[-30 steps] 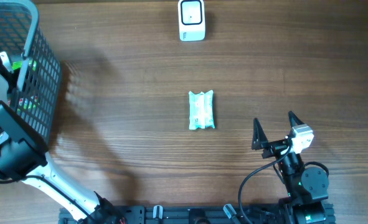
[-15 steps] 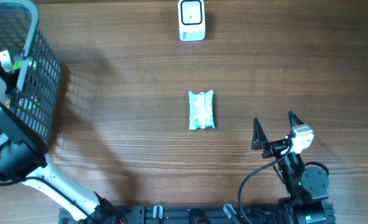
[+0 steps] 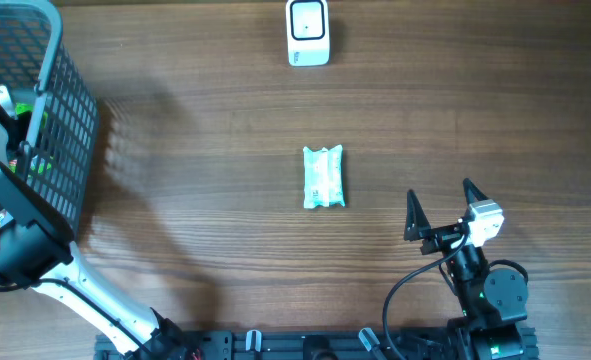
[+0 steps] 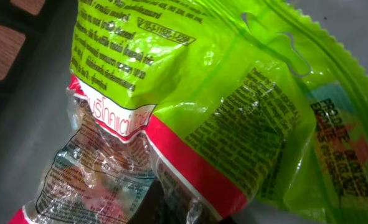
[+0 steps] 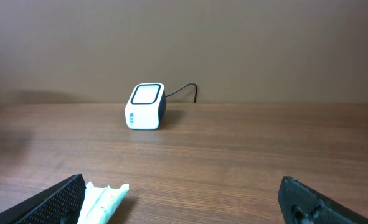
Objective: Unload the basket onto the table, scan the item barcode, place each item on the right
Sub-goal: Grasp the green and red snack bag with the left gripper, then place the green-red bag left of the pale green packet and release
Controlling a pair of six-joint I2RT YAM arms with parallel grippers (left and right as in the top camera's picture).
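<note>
Left fingers have snapped together inside the basket [image 3: 70, 110], upper left.
Green packet [image 4: 190, 87] fills their camera, grip unclear; right fingers [image 3: 413, 220] spread wide, lower right.

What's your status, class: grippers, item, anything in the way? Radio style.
Left gripper shut, fingers hidden inside basket; green packet right ahead, grip unconfirmed. Right gripper open, empty. White packet mid-table, apart from scanner.

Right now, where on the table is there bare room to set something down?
Bare wood: between the grey plastic basket and the white-green plastic packet; also right of the packet and white box-shaped scanner. Crowded: inside the basket.
</note>
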